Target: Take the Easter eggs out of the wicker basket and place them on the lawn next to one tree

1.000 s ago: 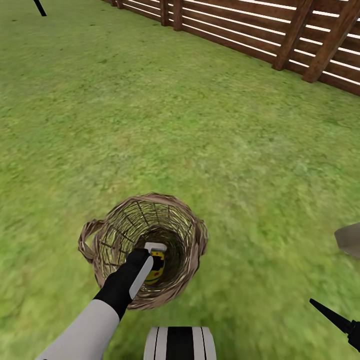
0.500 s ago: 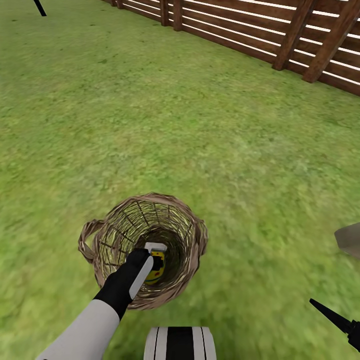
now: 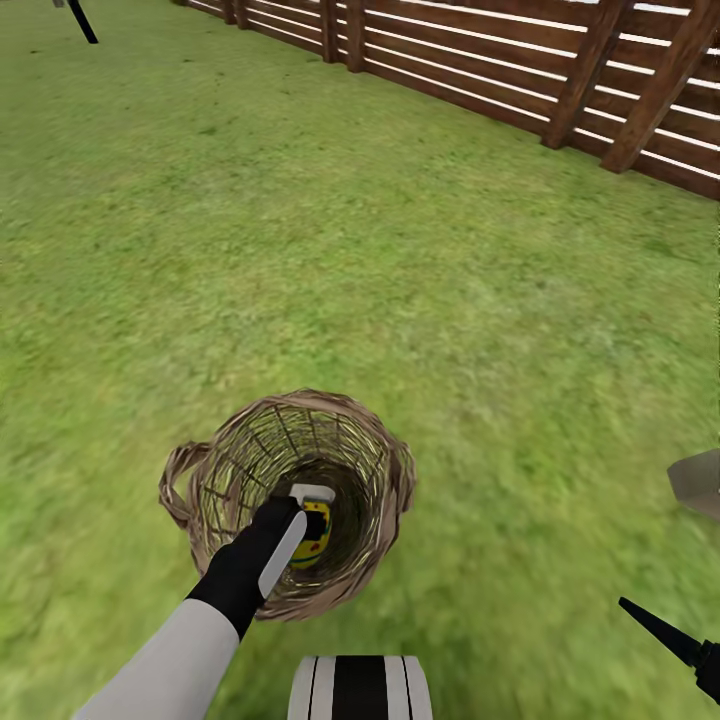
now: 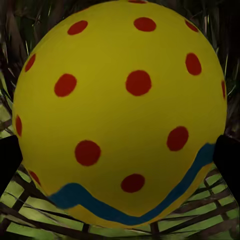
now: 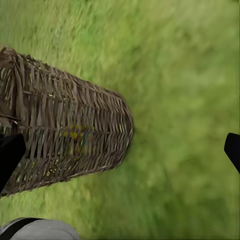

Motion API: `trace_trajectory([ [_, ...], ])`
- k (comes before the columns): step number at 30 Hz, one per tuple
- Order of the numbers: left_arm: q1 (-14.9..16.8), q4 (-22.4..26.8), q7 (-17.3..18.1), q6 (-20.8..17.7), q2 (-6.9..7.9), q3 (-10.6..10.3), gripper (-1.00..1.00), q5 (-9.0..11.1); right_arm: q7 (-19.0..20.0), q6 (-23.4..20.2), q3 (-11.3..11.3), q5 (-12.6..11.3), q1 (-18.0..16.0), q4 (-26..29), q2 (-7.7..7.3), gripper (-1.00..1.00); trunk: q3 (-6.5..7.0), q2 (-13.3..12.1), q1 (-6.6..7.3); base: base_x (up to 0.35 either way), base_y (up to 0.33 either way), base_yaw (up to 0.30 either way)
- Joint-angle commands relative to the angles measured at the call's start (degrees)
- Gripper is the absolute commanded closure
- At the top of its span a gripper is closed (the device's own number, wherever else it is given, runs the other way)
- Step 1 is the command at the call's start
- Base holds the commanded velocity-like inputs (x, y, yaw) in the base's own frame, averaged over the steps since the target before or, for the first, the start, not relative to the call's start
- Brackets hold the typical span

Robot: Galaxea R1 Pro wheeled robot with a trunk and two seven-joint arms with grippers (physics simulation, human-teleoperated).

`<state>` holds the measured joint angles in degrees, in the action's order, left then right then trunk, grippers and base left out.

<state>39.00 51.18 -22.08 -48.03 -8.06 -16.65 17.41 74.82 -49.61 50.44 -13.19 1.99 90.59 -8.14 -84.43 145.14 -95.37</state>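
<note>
The wicker basket (image 3: 215,470) stands upright on the lawn (image 3: 420,260) just in front of me. My left arm reaches down into it. One yellow Easter egg (image 3: 318,540) with red dots shows deep inside, right at my left gripper (image 3: 311,522). In the left wrist view that egg (image 4: 120,100) sits between the black fingertips (image 4: 8,161), which stand wide apart at its two sides, so my left gripper (image 4: 117,160) is open around it. My right gripper (image 5: 120,150) hangs open above the grass beside the basket (image 5: 65,135); faint yellow shows through the weave.
A brown slatted fence (image 3: 500,70) runs along the far right of the garden. A dark slanted trunk (image 3: 80,18) stands at the far left. One black finger of my right gripper (image 3: 655,628) pokes in at the lower right, below a grey object.
The head camera has tilted a little, so the fence and grass sit slightly lower in the picture. The left arm, the egg and the basket have kept their places.
</note>
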Motion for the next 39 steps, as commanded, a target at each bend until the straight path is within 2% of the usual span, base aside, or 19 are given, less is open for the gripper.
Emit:
trace_trajectory([
  [1,0.1,0.0,-0.5,-0.1,0.02,-0.1,1.00,0.6,0.0,-0.4,0.0,-0.3,0.0,0.0,0.00,-1.00,0.20,0.0,0.03,0.000,0.000,0.000],
  [9,0.2,-0.1,-0.4,-0.5,-0.02,-0.2,1.00,0.6,0.0,-0.4,0.0,-0.3,0.0,0.0,0.05,-1.00,1.97,-0.1,0.23,0.000,0.000,0.000],
  [14,0.3,0.0,-0.3,-2.8,-0.11,-0.2,1.00,0.7,0.0,-0.4,0.0,-0.2,0.0,0.0,0.06,-1.00,3.08,-0.2,0.36,0.000,0.000,0.000],
  [25,0.3,0.4,-0.2,-3.3,-0.11,-0.1,1.00,0.8,-0.5,-0.4,0.0,0.0,0.0,0.0,0.16,-1.00,5.52,-0.3,0.65,-0.080,0.000,0.000],
  [32,0.1,4.4,-0.2,-5.1,-0.03,-0.1,1.00,0.7,-0.5,-0.4,0.0,0.0,0.0,-0.1,0.22,-1.00,7.07,-0.4,0.83,-0.001,0.000,0.000],
  [39,0.0,10.1,-0.3,-11.8,0.05,0.0,1.00,0.7,-0.6,-0.4,0.0,0.0,0.0,0.0,0.21,-1.00,8.62,-0.5,1.01,-0.012,0.000,0.000],
])
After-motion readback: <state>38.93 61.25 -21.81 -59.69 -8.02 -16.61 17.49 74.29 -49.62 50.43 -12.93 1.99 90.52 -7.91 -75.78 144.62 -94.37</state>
